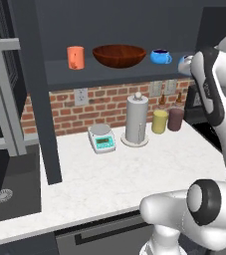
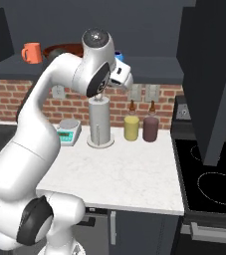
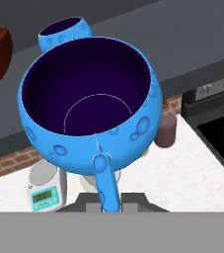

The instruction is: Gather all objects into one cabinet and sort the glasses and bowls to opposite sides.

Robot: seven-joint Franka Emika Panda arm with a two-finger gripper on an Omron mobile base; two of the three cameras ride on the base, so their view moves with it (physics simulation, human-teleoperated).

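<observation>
Right now the gripper (image 3: 108, 200) is pinching the handle of a blue cup (image 3: 91, 106), and its fingers are squeezing tight on it. The cup is hanging in the air in the hand view, mouth facing the camera, in front of the cabinet shelf (image 3: 192, 47) and above the counter.

On the shelf floor (image 1: 109, 77), an orange mug (image 1: 75, 57) is sitting near the left end. A wide wooden bowl (image 1: 119, 55) is sitting in the middle. A second blue cup (image 1: 160, 56) is sitting to the right of the bowl. In the hand view that second cup (image 3: 64, 32) is peeking out just behind the held one.

To do this step well, I think the arm should be lifting the cup so its bottom clears the front edge of the shelf. Then it should be setting it down flat, on a bare bit of shelf beside the other blue cup. The cup is tipped now, so it should be turned upright first. The fingers should be letting go only when the cup is resting.

The other blue cup is close by, so a bump could knock it. The bowl is also near.

Down on the white counter (image 1: 134, 174) a steel paper-towel holder (image 1: 136, 119), a yellow canister (image 1: 160, 121), a maroon canister (image 1: 175, 119) and a small kitchen scale (image 1: 102, 138) are standing near the brick wall. A stove (image 2: 211, 179) is sitting at the counter's right end.
</observation>
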